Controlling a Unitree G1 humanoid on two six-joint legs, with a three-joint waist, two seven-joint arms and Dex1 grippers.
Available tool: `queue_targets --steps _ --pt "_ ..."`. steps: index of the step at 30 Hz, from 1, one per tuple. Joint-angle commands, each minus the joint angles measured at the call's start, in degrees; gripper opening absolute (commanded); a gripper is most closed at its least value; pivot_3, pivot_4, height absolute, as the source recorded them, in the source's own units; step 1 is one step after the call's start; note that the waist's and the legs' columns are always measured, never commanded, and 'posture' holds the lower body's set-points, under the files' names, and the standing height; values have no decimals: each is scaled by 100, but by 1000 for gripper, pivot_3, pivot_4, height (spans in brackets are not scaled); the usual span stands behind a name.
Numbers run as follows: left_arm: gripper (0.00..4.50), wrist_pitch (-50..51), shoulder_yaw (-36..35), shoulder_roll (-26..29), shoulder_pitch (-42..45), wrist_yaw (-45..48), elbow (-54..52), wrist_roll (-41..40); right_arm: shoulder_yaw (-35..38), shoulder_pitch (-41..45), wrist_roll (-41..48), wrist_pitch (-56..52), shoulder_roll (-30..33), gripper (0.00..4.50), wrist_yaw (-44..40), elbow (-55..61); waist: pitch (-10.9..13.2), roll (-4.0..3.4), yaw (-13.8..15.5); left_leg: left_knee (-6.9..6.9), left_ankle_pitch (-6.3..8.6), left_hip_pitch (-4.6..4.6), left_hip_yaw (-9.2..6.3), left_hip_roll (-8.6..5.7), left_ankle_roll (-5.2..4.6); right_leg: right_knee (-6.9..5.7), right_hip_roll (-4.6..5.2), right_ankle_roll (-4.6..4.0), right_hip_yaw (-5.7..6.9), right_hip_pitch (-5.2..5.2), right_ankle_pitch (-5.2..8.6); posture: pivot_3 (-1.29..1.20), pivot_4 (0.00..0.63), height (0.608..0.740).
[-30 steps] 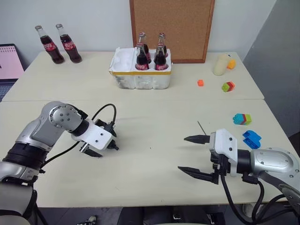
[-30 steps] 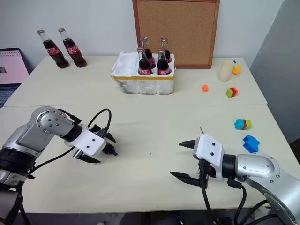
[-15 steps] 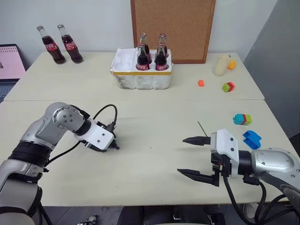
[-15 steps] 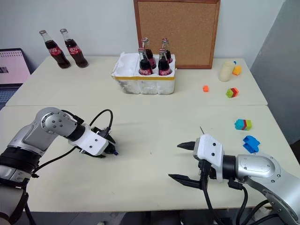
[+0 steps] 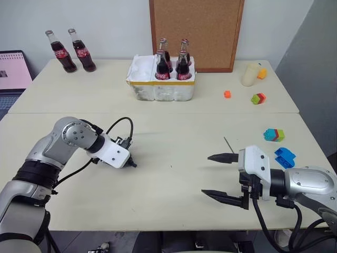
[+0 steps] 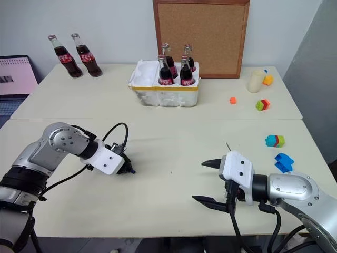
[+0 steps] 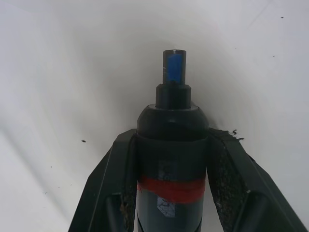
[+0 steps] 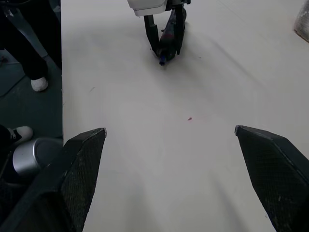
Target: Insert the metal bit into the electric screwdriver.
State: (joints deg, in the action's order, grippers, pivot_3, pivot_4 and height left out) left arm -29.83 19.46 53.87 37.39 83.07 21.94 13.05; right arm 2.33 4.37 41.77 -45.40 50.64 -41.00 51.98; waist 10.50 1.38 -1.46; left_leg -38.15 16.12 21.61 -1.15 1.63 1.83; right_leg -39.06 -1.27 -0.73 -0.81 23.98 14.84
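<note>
Left gripper (image 7: 171,145) has closed, clamping cylindrical, red-banded electric screwdriver (image 7: 172,159); right gripper (image 5: 220,175) splayed; needle-thin metal bit (image 5: 227,144) on matte table (image 5: 174,184).

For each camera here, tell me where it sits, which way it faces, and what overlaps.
Head stereo pair: looks down over the table; both arms show.
Left wrist: looks along the left gripper, shut on the electric screwdriver.
Right wrist: looks across the table between the open right gripper.
Shared: right wrist also shows that screwdriver.
</note>
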Motion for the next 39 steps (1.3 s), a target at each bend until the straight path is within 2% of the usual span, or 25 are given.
queue_targets --steps 1,4,8,13,15,21,27,32,39 --pt "1652 618 -86 -272 -199 215 -490 -771 305 8 126 72 80 4500 7 148 0 0 2 -1 0 0 1 0 0 1 2 0 0 -1 0 0 150 740" --pt "1652 1797 -408 -524 -210 229 -1060 -1488 614 -93 204 58 155 4500 -35 106 0 1 17 -10 0 13 -1 3 0 6 5 5 1 3 -1 0 150 740" --pt "1652 3492 -818 -1059 3 -194 -1748 -2339 1168 -261 281 52 300 4500 -122 -26 1 3 62 -35 0 33 -7 3 -1 6 6 11 5 6 -2 0 150 740" --pt "1652 5173 -1360 -1926 113 -1348 -2374 -3195 1651 -178 554 5 354 4500 -43 -170 6 11 57 -67 2 40 -9 -5 -2 5 -2 34 4 2 -15 0 150 740" --pt "1651 5528 -1506 -2173 20 -1724 -2576 -3416 1696 -58 648 9 318 4500 35 -206 6 11 25 -67 1 31 -9 -4 -2 0 -3 37 -5 0 -19 0 150 740" --pt "1651 5525 -1867 -3291 -260 -3183 -2695 -3548 1520 484 1044 -71 231 4500 328 -304 6 11 -15 -67 1 22 -15 1 -2 -4 -7 38 -3 -3 -26 0 150 740" --pt "1651 4817 -1643 -4224 -641 -4131 -2536 -3159 1206 633 916 -48 276 4500 327 -350 6 12 19 -67 1 29 -14 -3 -2 3 -2 38 -13 -2 -26 0 150 740" --pt "1651 4514 -1487 -4316 -1159 -4445 -2525 -2862 994 778 860 -22 257 4500 339 -360 6 12 8 -67 1 25 -12 -5 -2 5 2 38 -26 -3 -26 0 150 740" --pt "1650 4464 -1488 -4187 -1676 -4626 -2996 -2886 872 845 844 -24 276 4500 344 -344 5 12 -1 -63 2 2 -11 -3 -2 7 -2 38 -9 -44 -26 0 150 740"
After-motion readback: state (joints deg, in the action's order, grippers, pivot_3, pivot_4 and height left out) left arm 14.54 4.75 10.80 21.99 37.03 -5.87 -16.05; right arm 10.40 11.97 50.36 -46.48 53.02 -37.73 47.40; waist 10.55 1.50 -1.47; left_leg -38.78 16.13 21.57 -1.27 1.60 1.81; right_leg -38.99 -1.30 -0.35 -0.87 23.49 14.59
